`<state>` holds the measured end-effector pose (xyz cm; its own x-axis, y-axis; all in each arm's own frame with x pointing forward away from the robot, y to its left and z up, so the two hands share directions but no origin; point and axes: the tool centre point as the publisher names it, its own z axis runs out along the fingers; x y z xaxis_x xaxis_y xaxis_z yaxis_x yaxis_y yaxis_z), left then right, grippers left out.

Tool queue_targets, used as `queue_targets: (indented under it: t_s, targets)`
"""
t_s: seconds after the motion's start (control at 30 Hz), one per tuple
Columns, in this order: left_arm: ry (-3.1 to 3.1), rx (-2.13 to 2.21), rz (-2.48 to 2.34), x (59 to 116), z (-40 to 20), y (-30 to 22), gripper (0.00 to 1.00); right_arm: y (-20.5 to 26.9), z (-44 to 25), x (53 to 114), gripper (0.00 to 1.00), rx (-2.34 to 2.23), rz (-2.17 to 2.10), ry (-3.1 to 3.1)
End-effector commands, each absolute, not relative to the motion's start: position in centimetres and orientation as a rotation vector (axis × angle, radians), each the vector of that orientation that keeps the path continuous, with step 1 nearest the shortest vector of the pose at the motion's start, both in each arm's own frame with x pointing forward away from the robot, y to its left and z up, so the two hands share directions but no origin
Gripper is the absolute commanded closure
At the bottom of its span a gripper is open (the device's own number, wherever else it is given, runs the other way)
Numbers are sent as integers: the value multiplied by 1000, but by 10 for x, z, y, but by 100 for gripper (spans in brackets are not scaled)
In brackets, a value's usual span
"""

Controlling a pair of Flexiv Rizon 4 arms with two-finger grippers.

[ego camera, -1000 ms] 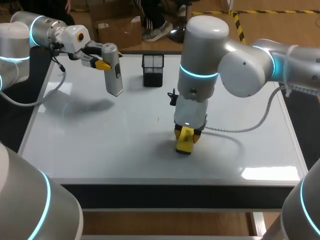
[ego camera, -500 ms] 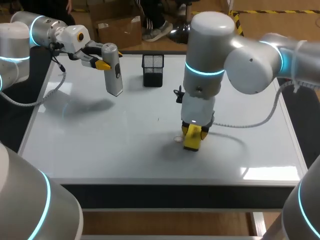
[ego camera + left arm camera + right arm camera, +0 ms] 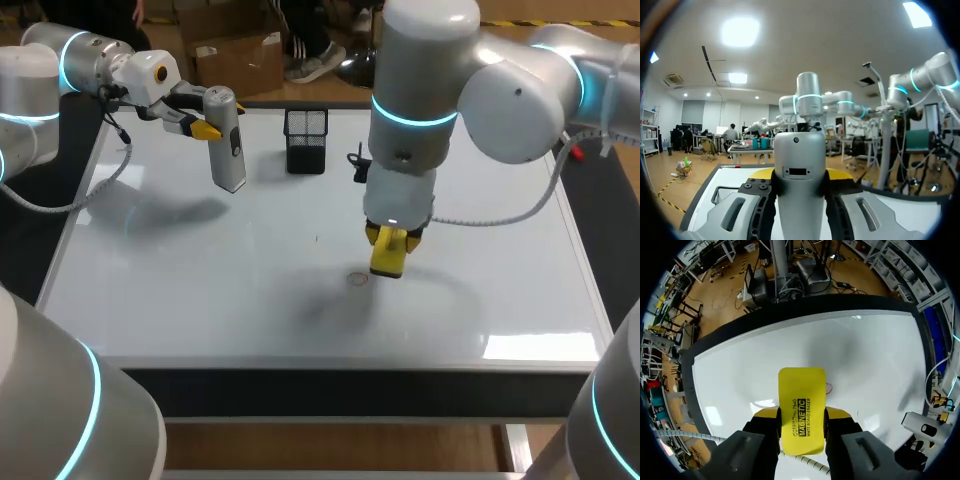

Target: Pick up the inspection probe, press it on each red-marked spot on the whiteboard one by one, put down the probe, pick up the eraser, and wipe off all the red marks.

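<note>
My left gripper (image 3: 203, 124) is shut on the grey inspection probe (image 3: 228, 140), which hangs upright above the whiteboard's (image 3: 180, 290) far left part. In the left wrist view the probe (image 3: 799, 175) fills the gap between the yellow fingertips (image 3: 837, 173). My right gripper (image 3: 391, 240) is shut on the yellow eraser (image 3: 388, 254), held a little above the middle of the board. A small faint red mark (image 3: 357, 279) lies just left of the eraser. In the right wrist view the mark (image 3: 828, 387) shows beside the eraser (image 3: 801, 407).
A black mesh holder (image 3: 306, 140) stands at the board's far edge, between the two grippers. It also shows beside the probe in the left wrist view (image 3: 724, 193). The board's dark frame (image 3: 330, 378) runs along the near side.
My right arm has carried the eraser right and away from the near edge, lifting it off the board. That uncovered the small mark. The left arm and probe have kept still.
</note>
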<state>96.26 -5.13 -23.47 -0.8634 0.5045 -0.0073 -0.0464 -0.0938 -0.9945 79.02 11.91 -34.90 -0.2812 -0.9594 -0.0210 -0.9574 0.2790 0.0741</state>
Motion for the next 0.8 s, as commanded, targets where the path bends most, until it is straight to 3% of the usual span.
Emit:
queue_targets:
  t_s: [0.03, 0.8]
  targets:
    - [-1810, -502, 2012, 964, -234, -51, 100, 131, -358, 784, 100, 1899, -107, -2472]
    - [-1810, -502, 2012, 964, -234, -51, 100, 152, -372, 784, 100, 1951, -155, -2412]
